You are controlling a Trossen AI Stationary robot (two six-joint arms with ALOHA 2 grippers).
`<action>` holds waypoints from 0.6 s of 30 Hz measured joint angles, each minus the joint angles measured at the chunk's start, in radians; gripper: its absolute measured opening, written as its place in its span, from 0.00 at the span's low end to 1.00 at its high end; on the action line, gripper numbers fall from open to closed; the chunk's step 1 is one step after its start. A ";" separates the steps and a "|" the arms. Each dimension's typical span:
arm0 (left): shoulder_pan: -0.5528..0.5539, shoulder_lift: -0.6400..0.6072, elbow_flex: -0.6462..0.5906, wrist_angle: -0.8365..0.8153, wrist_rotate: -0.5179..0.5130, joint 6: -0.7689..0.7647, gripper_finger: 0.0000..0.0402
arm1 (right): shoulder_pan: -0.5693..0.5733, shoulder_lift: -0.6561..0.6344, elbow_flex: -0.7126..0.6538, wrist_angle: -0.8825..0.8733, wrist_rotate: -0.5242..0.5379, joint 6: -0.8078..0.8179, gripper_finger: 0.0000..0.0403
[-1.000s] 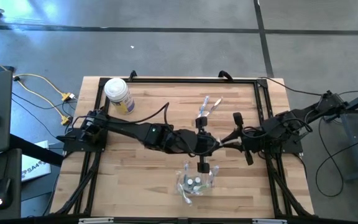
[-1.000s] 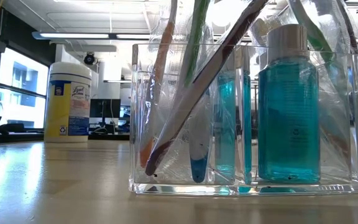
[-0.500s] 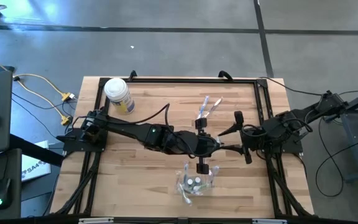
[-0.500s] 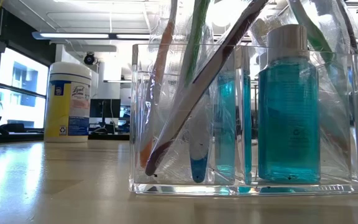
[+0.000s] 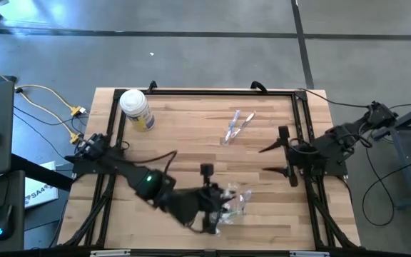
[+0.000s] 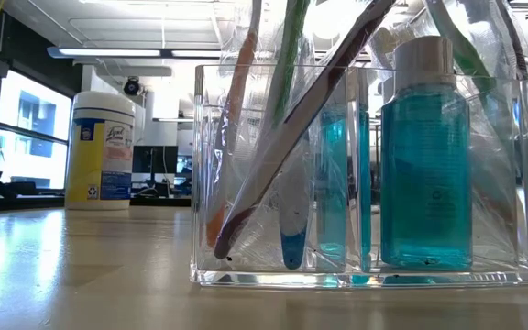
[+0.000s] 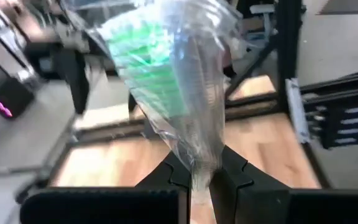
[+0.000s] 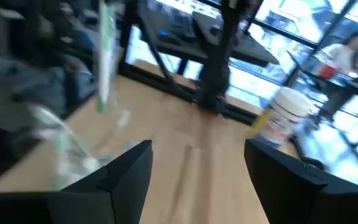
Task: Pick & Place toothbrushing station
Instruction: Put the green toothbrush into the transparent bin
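Two loose toothbrushes (image 5: 237, 125); one holder (image 5: 227, 205).

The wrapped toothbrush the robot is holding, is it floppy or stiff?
Probably both: the left gripper pinches a wrapped green toothbrush whose clear crinkly wrapper looks floppy and maybe slippery. The brush inside stands upright, so it seems stiff, and likely light.

High view: straight down over the whole table (image 5: 191, 143), both arms included, well above it.
Low view: at table-top level, pressed close against the clear holder (image 6: 365, 174), facing level across toward the room beyond.
Left wrist view: forward past own fingers (image 7: 229, 177), very near a wrapped green toothbrush (image 7: 166, 81).
Right wrist view: low across the wood, toward the far rail.
Shared: yellow-labelled jar (image 5: 135, 108) in high, low (image 6: 104, 151) and right wrist (image 8: 284, 115) views; holder in high (image 5: 227, 203) and low.
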 joint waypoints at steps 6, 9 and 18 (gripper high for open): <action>-0.116 0.000 0.000 -0.101 -0.050 -0.242 0.05 | 0.098 0.000 0.000 -0.029 -0.007 0.072 0.61; -0.170 0.000 0.000 -0.138 -0.116 -0.340 0.05 | 0.139 0.011 0.000 -0.037 -0.008 0.095 0.62; -0.275 0.076 -0.002 -0.381 -0.275 -0.802 0.05 | 0.238 0.048 0.000 -0.040 0.075 0.107 0.62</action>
